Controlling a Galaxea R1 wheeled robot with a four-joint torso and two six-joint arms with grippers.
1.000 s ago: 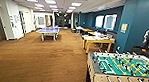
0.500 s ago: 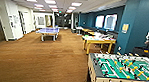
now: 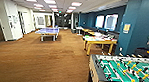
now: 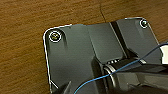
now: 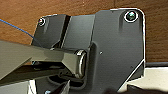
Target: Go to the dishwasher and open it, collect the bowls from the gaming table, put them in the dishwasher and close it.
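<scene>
Head view: the robot is driving over brown carpet (image 3: 39,64); the foosball table (image 3: 123,72) fills the lower right, and the yellow-edged gaming table (image 3: 100,41) stands right of centre, its bowls too small to tell. The step looks like transit. Wrist views: carpet under each arm; either gripper's state cannot be told.
</scene>
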